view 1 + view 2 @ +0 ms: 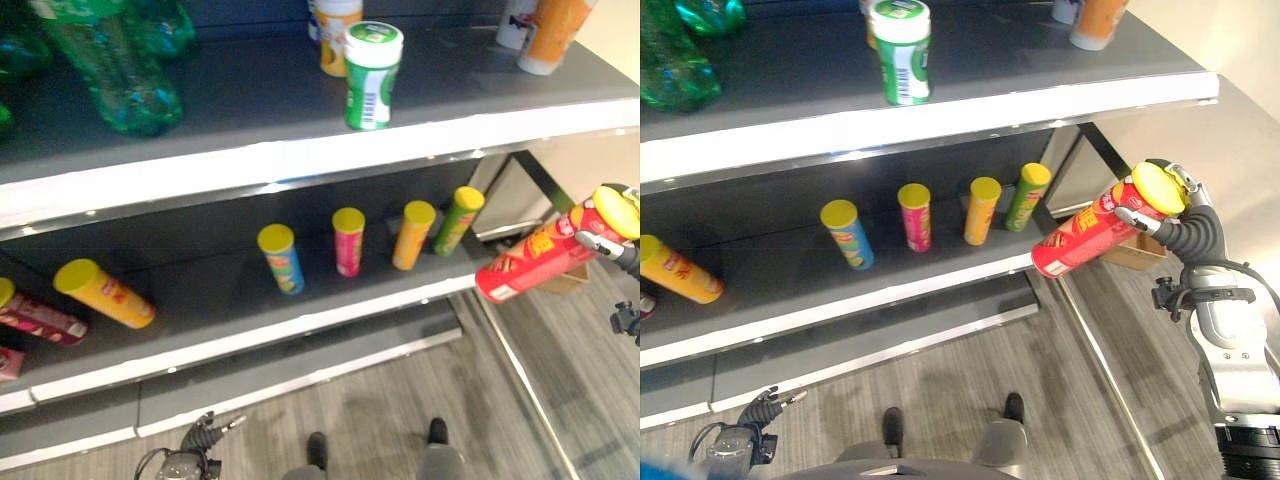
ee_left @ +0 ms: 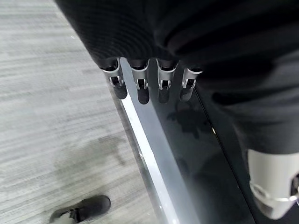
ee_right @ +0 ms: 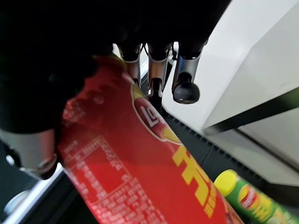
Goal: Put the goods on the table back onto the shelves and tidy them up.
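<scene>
The step in hand is the carrying of one item to the shelf. The right hand [image 1: 1160,205] has its fingers curled round a red chip can with a yellow lid [image 1: 1095,232] near the lid end. The can lies tilted in the air, bottom end down toward 8 o'clock, just off the right end of the middle shelf [image 1: 300,325]. It touches no shelf yet.

On this shelf four cans already stand in a row: a blue can [image 1: 281,258], a pink can [image 1: 348,240], an orange can [image 1: 412,234] and a green can [image 1: 458,219]. At 9 o'clock a yellow can [image 1: 103,292] and a dark red can [image 1: 40,318] stand upright. The upper shelf [image 1: 940,110] bears a green-and-white jar [image 1: 371,75] and green bottles [image 1: 115,65].

The left hand [image 2: 140,79] hangs low near the floor, fingers straight and relaxed, holding nothing.

I judge that the next move calls for bringing the red can toward 9 o'clock over the shelf edge, turning it upright with the lid on top, and setting it close to the green can without knocking it.

As for writing, the red can carries yellow letters and small white print in the right wrist view, but I leave them unread; the other labels are too small to read.
</scene>
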You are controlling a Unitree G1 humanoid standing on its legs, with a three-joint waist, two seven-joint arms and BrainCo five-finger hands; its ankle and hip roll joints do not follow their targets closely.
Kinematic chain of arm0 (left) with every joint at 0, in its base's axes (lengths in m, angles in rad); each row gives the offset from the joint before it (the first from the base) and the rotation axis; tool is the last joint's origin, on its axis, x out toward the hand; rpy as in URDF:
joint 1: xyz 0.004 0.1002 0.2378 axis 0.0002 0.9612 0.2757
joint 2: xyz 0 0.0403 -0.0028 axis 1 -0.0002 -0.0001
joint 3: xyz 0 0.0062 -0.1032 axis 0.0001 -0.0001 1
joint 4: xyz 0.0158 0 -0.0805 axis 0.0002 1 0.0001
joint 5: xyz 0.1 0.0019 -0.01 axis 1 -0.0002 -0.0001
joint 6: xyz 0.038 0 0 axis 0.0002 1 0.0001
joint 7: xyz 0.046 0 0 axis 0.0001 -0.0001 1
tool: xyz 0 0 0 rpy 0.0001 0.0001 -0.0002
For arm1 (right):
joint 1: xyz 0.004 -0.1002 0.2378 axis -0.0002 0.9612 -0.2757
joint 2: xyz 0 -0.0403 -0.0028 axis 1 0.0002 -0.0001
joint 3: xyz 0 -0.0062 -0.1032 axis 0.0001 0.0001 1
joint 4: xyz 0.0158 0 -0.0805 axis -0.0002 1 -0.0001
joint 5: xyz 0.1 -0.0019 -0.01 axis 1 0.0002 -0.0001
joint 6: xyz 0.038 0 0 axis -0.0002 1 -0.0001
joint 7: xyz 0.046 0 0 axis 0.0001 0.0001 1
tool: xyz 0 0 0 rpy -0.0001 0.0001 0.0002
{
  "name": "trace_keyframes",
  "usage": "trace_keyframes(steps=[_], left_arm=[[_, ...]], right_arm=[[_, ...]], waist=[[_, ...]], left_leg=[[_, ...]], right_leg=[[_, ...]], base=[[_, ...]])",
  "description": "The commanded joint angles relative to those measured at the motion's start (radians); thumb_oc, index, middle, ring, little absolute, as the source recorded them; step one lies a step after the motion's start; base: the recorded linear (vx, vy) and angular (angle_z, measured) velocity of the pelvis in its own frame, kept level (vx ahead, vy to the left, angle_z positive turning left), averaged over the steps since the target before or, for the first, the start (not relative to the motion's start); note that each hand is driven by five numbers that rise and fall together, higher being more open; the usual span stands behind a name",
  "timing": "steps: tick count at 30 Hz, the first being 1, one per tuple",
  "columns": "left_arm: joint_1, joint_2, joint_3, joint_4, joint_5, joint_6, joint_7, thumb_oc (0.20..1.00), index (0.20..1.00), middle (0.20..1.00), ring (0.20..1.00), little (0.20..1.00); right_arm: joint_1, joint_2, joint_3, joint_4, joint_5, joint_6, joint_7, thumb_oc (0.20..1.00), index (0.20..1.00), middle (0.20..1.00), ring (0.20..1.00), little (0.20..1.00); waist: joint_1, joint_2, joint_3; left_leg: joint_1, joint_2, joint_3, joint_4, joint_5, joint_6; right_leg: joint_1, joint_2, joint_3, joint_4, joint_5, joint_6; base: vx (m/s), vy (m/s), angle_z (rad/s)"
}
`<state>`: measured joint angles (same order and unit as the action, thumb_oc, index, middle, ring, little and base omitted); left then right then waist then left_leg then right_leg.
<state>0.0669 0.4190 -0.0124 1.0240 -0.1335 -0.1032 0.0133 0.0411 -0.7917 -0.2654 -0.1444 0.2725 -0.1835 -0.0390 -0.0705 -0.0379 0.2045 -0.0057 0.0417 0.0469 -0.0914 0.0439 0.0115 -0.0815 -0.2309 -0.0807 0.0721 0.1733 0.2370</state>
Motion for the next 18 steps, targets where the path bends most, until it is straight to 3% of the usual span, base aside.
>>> trace_keyframes(steps=[1, 5, 6, 11, 13, 15, 16, 18], left_arm=[[0.038, 0.013, 0.013, 0.015, 0.017, -0.001, -0.018, 1.0, 1.0, 1.0, 1.0, 1.0], [0.045, -0.013, 0.023, 0.021, 0.008, 0.004, -0.028, 1.0, 1.0, 1.0, 1.0, 1.0], [0.051, -0.031, 0.032, 0.019, -0.001, -0.001, -0.026, 1.0, 1.0, 1.0, 1.0, 1.0], [0.037, -0.051, 0.03, -0.04, -0.032, -0.008, -0.019, 1.0, 1.0, 1.0, 1.0, 1.0], [0.029, -0.049, 0.019, -0.063, -0.039, -0.011, -0.018, 1.0, 1.0, 1.0, 1.0, 1.0], [0.01, -0.047, 0.013, -0.044, -0.04, -0.017, 0.001, 1.0, 1.0, 1.0, 1.0, 1.0], [0.01, -0.047, 0.015, -0.043, -0.04, -0.017, 0.001, 1.0, 1.0, 1.0, 1.0, 1.0], [-0.005, -0.041, 0.013, -0.023, -0.038, -0.017, 0.015, 1.0, 1.0, 1.0, 1.0, 1.0]], right_arm=[[-0.118, -0.079, -0.038, -0.078, 0.041, -0.076, 0.034, 0.2, 0.2, 0.2, 0.2, 0.2], [-0.132, -0.069, 0.028, -0.118, 0.04, -0.066, 0.084, 0.2, 0.2, 0.2, 0.2, 0.2], [-0.15, -0.074, 0.094, -0.127, 0.027, -0.062, 0.108, 0.2, 0.2, 0.2, 0.2, 0.2], [-0.177, -0.148, 0.224, -0.144, -0.068, -0.046, 0.151, 0.2, 0.2, 0.2, 0.2, 0.2], [-0.198, -0.176, 0.266, -0.137, -0.085, -0.044, 0.154, 0.2, 0.2, 0.2, 0.2, 0.2], [-0.245, -0.201, 0.338, -0.124, -0.094, -0.042, 0.159, 0.2, 0.2, 0.2, 0.2, 0.2], [-0.249, -0.201, 0.341, -0.122, -0.094, -0.043, 0.159, 0.2, 0.2, 0.2, 0.2, 0.2], [-0.261, -0.214, 0.374, -0.097, -0.095, -0.044, 0.153, 0.2, 0.2, 0.2, 0.2, 0.2]], waist=[[0.04, 0.0, -0.036], [0.06, -0.027, -0.044], [0.067, -0.036, -0.045], [0.074, -0.044, -0.013], [0.075, -0.041, 0.001], [0.073, -0.045, -0.002], [0.071, -0.044, -0.002], [0.061, -0.044, -0.009]], left_leg=[[-0.01, 0.011, 0.04, 0.016, -0.082, -0.06], [-0.019, -0.019, 0.043, 0.034, -0.088, -0.054], [-0.021, -0.031, 0.032, 0.051, -0.094, -0.051], [-0.088, -0.046, 0.0, 0.194, -0.13, -0.062], [-0.113, -0.028, -0.003, 0.216, -0.126, -0.078], [-0.122, 0.053, -0.022, 0.202, -0.103, -0.095], [-0.121, 0.054, -0.024, 0.201, -0.103, -0.096], [-0.12, 0.157, -0.032, 0.176, -0.042, -0.106]], right_leg=[[0.003, 0.145, -0.003, 0.113, -0.292, -0.096], [0.042, 0.197, 0.011, 0.038, -0.298, -0.136], [0.056, 0.212, 0.046, -0.023, -0.275, -0.134], [0.074, 0.202, 0.058, -0.083, -0.256, -0.146], [0.074, 0.186, 0.045, -0.084, -0.258, -0.145], [0.055, 0.143, 0.031, -0.076, -0.263, -0.139], [0.055, 0.144, 0.03, -0.074, -0.265, -0.14], [0.031, 0.108, 0.015, -0.063, -0.278, -0.133]], base=[[-0.1, 0.089, -0.12], [-0.05, -0.01, -0.15], [-0.01, -0.052, -0.09], [-0.07, 0.005, 0.13], [-0.08, 0.131, 0.46], [-0.05, 0.189, 0.4], [-0.03, 0.15, 0.03], [0.02, 0.253, 0.14]])
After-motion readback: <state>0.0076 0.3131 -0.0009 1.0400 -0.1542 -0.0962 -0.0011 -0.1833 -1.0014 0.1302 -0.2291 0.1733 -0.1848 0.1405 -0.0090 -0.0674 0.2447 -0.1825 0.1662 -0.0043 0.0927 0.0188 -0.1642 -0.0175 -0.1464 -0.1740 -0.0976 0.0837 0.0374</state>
